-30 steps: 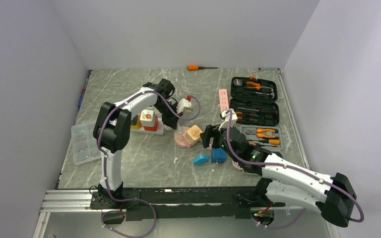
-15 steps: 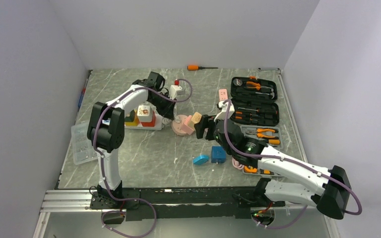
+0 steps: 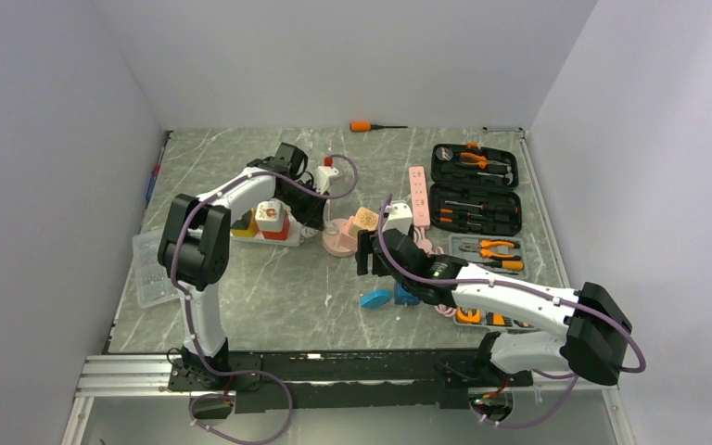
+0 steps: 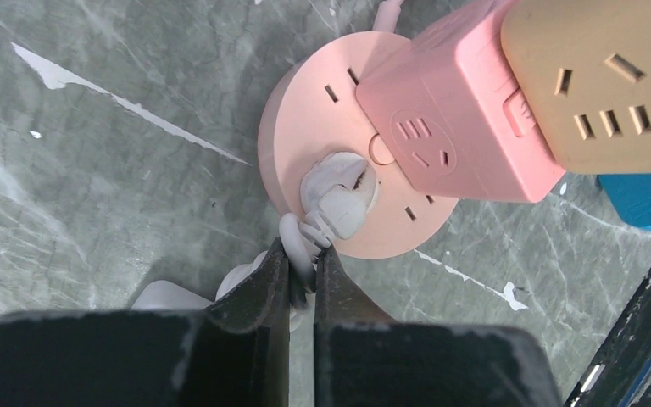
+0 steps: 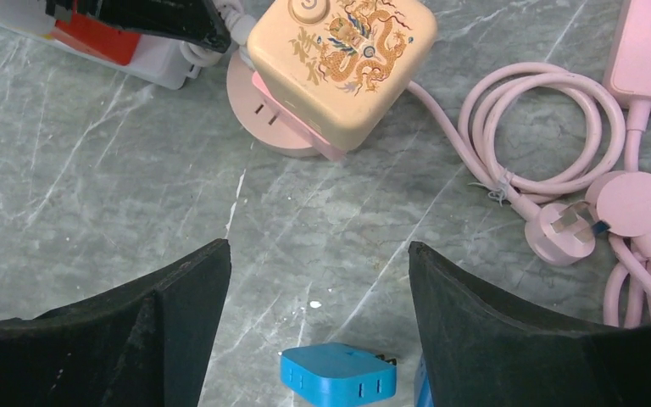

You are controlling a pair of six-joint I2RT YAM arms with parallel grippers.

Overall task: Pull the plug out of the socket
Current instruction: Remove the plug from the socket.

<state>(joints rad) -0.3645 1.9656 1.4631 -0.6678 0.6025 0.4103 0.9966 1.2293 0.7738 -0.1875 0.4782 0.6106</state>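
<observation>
right gripper point(image 5: 315, 250) nearer pink socket point(image 4: 305, 127)

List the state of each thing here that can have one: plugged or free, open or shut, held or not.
white plug: seated in the round pink socket, not yet pulled.
white cable: pinched by the left gripper beside the plug.
left gripper: shut on the white cable.
right gripper: open, holding nothing.
tool case: open.
pink plug: unplugged, lying on the table.
blue adapter: loose on the table.
</observation>
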